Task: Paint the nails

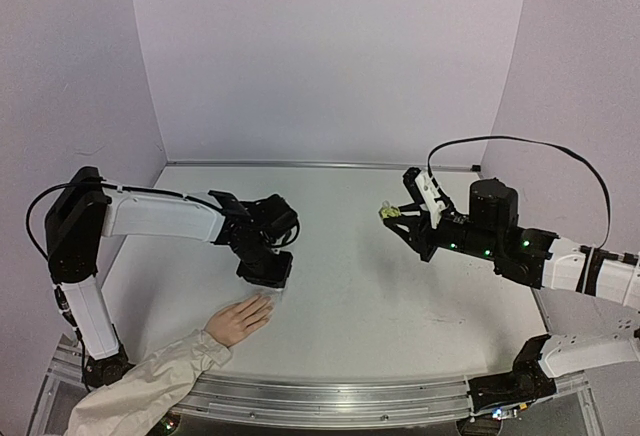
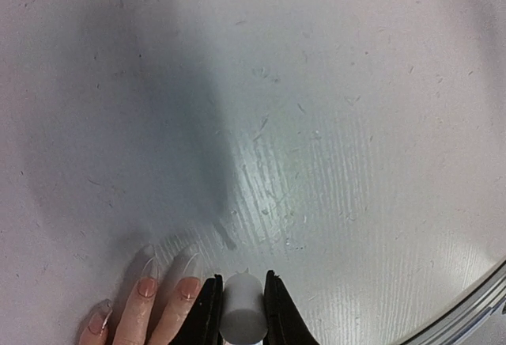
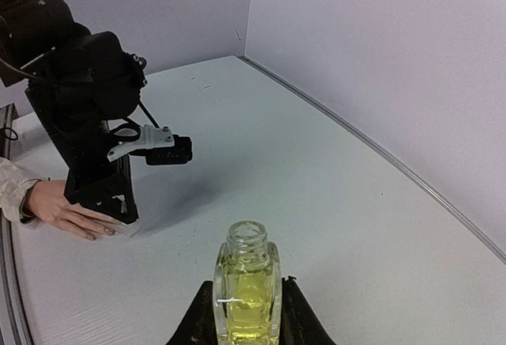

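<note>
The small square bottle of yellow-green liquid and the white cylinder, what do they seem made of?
The small square bottle looks like clear glossy glass: liquid shows through thick walls. The white cylinder looks like matte opaque plastic, smooth and without glare, though that is uncertain.

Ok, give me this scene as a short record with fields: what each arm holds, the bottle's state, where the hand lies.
left fingers: shut on white cap, just beside the fingertips of the hand
right fingers: shut on bottle, apart from the hand
bottle: upright, uncapped, yellow-green liquid inside
hand: palm down on table near its front edge, beige sleeve
nails: three show in left wrist view, pinkish; fresh paint cannot be told
</note>
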`<state>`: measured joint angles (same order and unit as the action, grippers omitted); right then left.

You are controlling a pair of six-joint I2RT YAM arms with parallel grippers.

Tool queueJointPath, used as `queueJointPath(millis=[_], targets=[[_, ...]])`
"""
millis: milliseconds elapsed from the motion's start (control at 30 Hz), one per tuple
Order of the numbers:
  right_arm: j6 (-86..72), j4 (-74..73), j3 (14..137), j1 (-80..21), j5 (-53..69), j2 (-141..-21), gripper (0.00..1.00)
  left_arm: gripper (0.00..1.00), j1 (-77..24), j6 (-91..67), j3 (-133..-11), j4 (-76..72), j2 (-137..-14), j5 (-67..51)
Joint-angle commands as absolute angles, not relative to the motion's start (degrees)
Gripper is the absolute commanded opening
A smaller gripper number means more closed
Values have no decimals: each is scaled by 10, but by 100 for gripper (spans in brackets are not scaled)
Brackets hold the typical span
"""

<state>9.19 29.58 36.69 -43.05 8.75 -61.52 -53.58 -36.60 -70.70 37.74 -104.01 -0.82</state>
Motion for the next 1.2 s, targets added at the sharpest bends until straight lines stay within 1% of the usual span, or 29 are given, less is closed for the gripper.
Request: queueJointPath(millis=[0, 133, 467, 1167], targets=[[93, 329, 374, -431, 91, -613, 0, 0, -537, -341, -757, 393, -1030, 13], [91, 329, 375, -431, 94, -612, 0, 0, -537, -352, -745, 397, -1002, 4], [89, 328, 374, -431, 99, -609, 0, 0, -537, -379, -662, 409, -948, 7], [90, 328, 375, -431, 98, -611, 0, 0, -538, -368, -694, 409, -999, 2]])
